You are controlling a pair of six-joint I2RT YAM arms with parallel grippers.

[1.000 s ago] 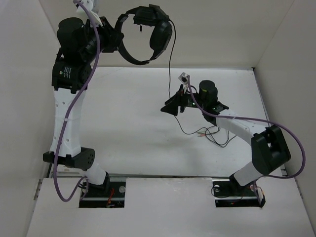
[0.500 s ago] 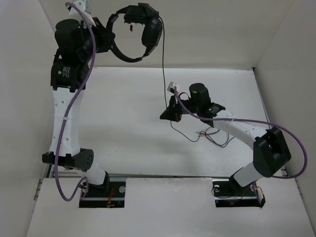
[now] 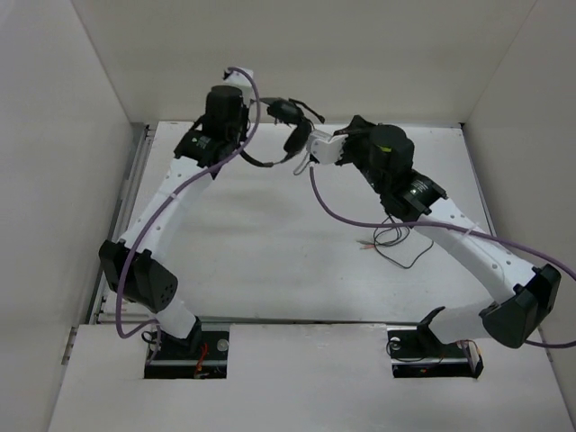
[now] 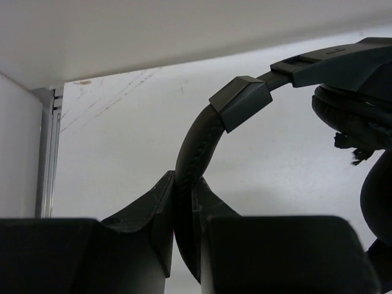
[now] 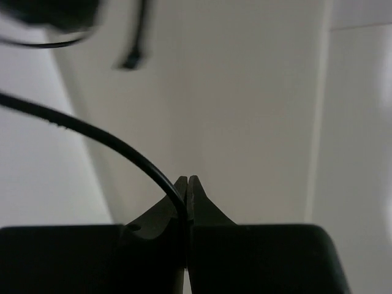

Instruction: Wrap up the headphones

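The black headphones [image 3: 290, 135] hang above the far middle of the table. My left gripper [image 3: 243, 151] is shut on their curved headband [image 4: 195, 147], which runs up between the jaws [image 4: 185, 187] in the left wrist view. An earcup [image 4: 358, 113] shows at the right of that view. My right gripper [image 3: 311, 155] sits just right of the headphones, shut on the thin black cord [image 5: 104, 138], which arcs into the closed jaws [image 5: 187, 187]. The loose end of the cord [image 3: 396, 245] and its coloured plugs [image 3: 364, 245] lie on the table.
White walls enclose the table on the left, back and right. A metal rail [image 3: 135, 180] runs along the left edge. Thick purple arm cables [image 3: 342, 216] loop over both arms above the table.
The left arm swung down from high at the back left to the far middle, bringing the headphones with it. The right gripper shut on the cord and moved up to the headphones.
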